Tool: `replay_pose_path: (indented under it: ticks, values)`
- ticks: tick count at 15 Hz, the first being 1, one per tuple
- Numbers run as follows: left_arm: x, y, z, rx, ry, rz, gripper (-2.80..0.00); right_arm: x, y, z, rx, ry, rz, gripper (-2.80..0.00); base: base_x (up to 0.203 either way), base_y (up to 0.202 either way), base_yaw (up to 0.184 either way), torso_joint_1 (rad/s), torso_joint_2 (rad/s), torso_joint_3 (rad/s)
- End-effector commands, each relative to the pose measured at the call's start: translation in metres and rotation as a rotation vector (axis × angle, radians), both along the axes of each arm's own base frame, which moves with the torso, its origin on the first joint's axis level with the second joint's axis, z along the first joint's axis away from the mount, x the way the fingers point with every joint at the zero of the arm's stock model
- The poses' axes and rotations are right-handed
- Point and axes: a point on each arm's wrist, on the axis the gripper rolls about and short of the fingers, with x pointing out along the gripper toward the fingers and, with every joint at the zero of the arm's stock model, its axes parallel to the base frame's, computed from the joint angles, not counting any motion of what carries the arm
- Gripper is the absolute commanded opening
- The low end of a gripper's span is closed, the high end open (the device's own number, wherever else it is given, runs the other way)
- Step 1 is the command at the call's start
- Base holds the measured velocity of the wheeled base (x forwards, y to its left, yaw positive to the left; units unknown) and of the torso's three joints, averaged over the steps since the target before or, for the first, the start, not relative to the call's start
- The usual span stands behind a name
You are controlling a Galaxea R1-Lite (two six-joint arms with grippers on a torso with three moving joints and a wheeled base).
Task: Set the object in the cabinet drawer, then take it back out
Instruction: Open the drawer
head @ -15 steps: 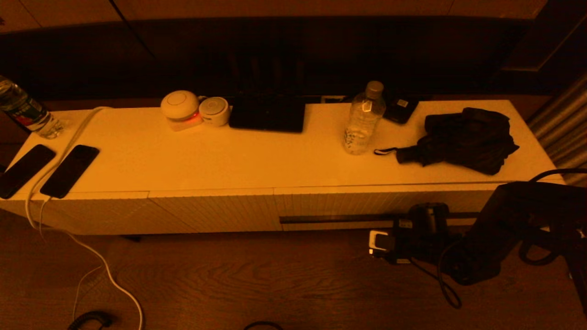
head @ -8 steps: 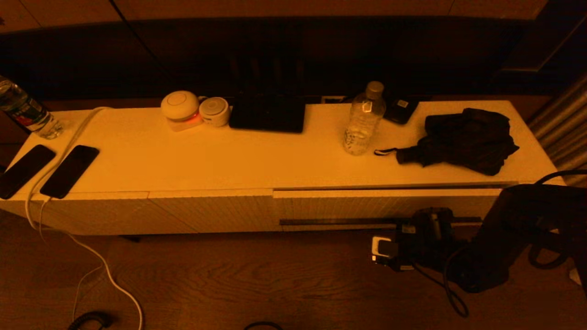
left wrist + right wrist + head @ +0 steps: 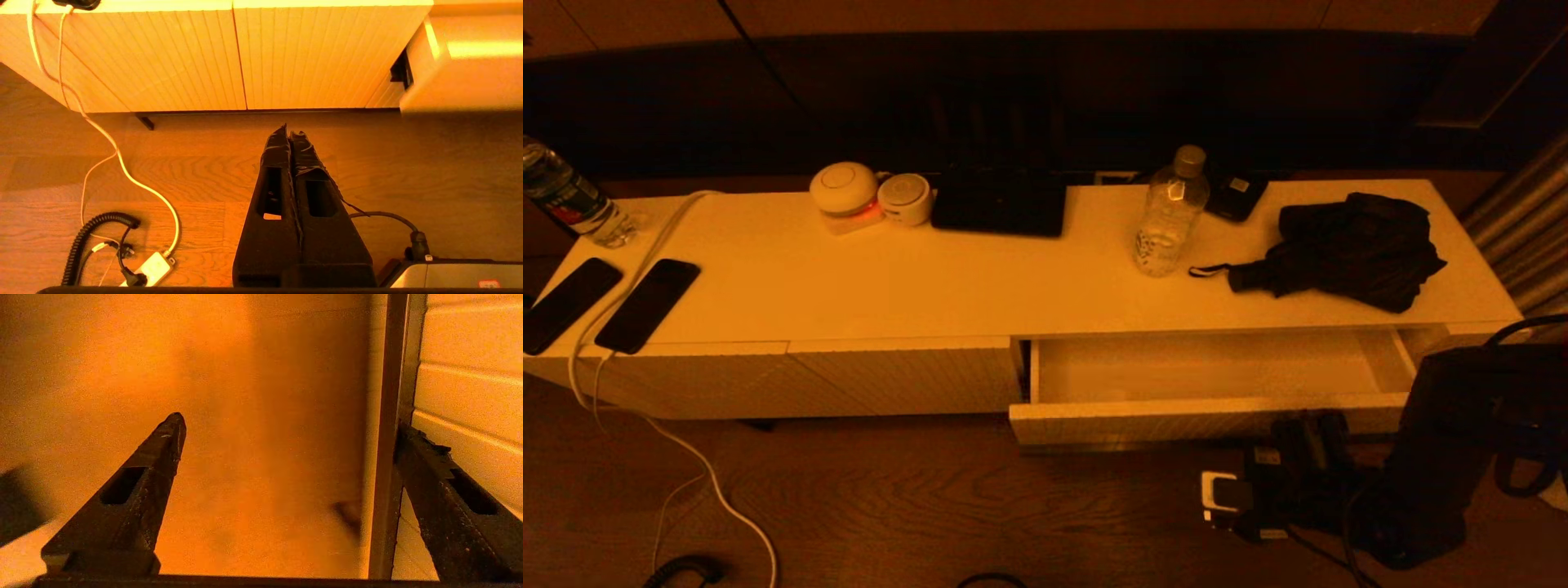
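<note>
Jaws on the right gripper are spread wide, one finger hooked at the dark slot handle of the wide, shallow white ribbed-front cabinet drawer, which sits pulled open at about 5 o'clock in the head view, its plain pale inside showing. The left gripper is clenched tight on nothing, parked low over the wood-grain floor in front of the slotless ribbed panels. Up on the long white cabinet top, the clear plastic water bottle stands at roughly 1 o'clock, with a crumpled black cloth bundle just beside it at 2 o'clock.
</note>
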Motion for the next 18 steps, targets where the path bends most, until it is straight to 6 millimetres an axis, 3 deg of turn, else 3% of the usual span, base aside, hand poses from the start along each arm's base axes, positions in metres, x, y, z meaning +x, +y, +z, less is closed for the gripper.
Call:
replay_pose_path:
  ticks: [1, 6, 9, 10, 11, 15, 18]
  values:
    - [0.000, 0.000, 0.000, 0.000, 0.000, 0.000, -2.80, -0.011, -0.003, 0.009, -0.002, -0.011, 0.007, 0.00, 0.000, 0.000, 0.000, 0.000, 0.00, 0.000]
    - [0.000, 0.000, 0.000, 0.000, 0.000, 0.000, -2.80, -0.043, -0.007, 0.040, 0.014, -0.035, 0.018, 0.00, 0.000, 0.000, 0.000, 0.000, 0.00, 0.000]
    - [0.000, 0.000, 0.000, 0.000, 0.000, 0.000, -2.80, -0.059, -0.010, 0.072, 0.035, -0.126, 0.022, 0.00, 0.000, 0.000, 0.000, 0.000, 0.00, 0.000]
    - [0.000, 0.000, 0.000, 0.000, 0.000, 0.000, -2.80, -0.065, -0.011, 0.085, 0.041, -0.159, 0.022, -1.52, 0.000, 0.000, 0.000, 0.000, 0.00, 0.000]
    - [0.000, 0.000, 0.000, 0.000, 0.000, 0.000, -2.80, -0.072, -0.013, 0.098, 0.046, -0.187, 0.019, -2.80, 0.000, 0.000, 0.000, 0.000, 0.00, 0.000]
    - [0.000, 0.000, 0.000, 0.000, 0.000, 0.000, -2.80, -0.098, -0.021, 0.148, 0.101, -0.199, -0.040, -2.80, 0.000, 0.000, 0.000, 0.000, 0.00, 0.000]
    - [0.000, 0.000, 0.000, 0.000, 0.000, 0.000, -2.80, -0.112, -0.021, 0.184, 0.216, -0.059, -0.181, -2.80, 0.000, 0.000, 0.000, 0.000, 0.00, 0.000]
